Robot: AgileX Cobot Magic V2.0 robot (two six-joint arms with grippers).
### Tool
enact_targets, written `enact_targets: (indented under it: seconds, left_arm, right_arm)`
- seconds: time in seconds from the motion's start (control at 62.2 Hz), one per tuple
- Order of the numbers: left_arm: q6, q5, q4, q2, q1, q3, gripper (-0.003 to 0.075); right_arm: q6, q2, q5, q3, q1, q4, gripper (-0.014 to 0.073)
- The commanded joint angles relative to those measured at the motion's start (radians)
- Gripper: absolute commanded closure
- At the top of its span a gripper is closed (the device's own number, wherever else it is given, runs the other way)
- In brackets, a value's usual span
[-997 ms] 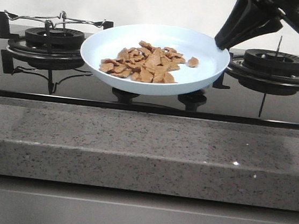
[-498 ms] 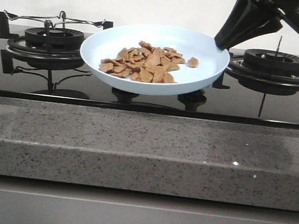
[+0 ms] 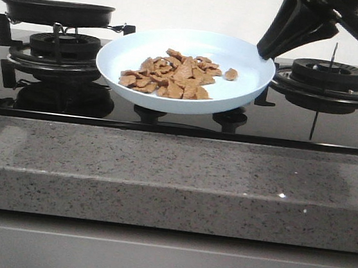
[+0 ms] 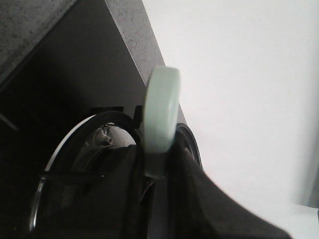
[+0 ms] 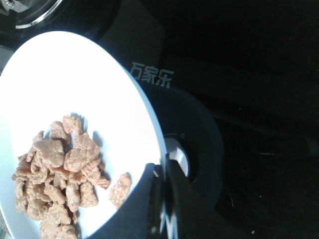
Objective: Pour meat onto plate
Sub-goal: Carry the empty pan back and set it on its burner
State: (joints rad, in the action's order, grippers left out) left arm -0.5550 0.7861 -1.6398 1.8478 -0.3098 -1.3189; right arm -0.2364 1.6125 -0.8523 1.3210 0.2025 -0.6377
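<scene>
While the right pincer (image 3: 266,52) grips the rim of the plate (image 3: 239,63) on its right-hand side, one finger above the rim and one below, the pale-blue plate hangs tilted above the middle of the desk (image 3: 174,172), its lower edge toward the front. The meat (image 3: 173,75) lies heaped inside the plate, left of centre, with a single piece resting apart from the heap, nearer the gripped rim. In the right wrist view the same heap (image 5: 55,174) sits on the white inner surface of the plate (image 5: 75,74), and the black fingers (image 5: 149,199) clamp its edge. The left pincer (image 4: 157,164) is clenched on the pale handle (image 4: 160,119) of the frying pan (image 3: 57,11), which sits level at the far left of the desk, right over the left burner (image 3: 63,46). The right burner (image 3: 328,75) stands behind the plate's gripped side.
</scene>
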Motion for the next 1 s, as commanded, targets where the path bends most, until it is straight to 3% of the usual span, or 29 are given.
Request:
enact_targets:
  seconds: [0.0, 0.08, 0.161, 0.402, 0.482, 0.691, 0.98]
  left_arm:
    - [-0.016, 0.052, -0.068, -0.053, 0.005, -0.026, 0.0740]
    - [-0.017, 0.052, -0.068, -0.053, 0.005, -0.026, 0.0736]
    - [-0.023, 0.052, -0.068, -0.053, 0.005, -0.026, 0.0673]
    - [-0.052, 0.096, -0.068, -0.053, 0.005, -0.026, 0.0265]
    - [-0.052, 0.107, -0.068, -0.053, 0.005, -0.026, 0.0183]
    - [-0.040, 0.187, -0.047, -0.053, -0.002, -0.026, 0.0164]
    - [0.018, 0.234, 0.102, -0.105, -0.035, -0.026, 0.0165]
  right_arm:
    - [-0.008, -0.051, 0.022, 0.023, 0.000, -0.045, 0.0645]
    - [-0.008, -0.051, 0.022, 0.023, 0.000, -0.045, 0.0645]
    - [-0.008, -0.051, 0.022, 0.023, 0.000, -0.045, 0.0645]
    - [-0.008, -0.051, 0.022, 0.023, 0.000, -0.045, 0.0645]
    - [-0.008, -0.051, 0.022, 0.023, 0.000, -0.045, 0.0645]
    - [-0.008, -0.051, 0.022, 0.023, 0.000, -0.045, 0.0645]
    - [-0.008, -0.051, 0.022, 0.023, 0.000, -0.045, 0.0645]
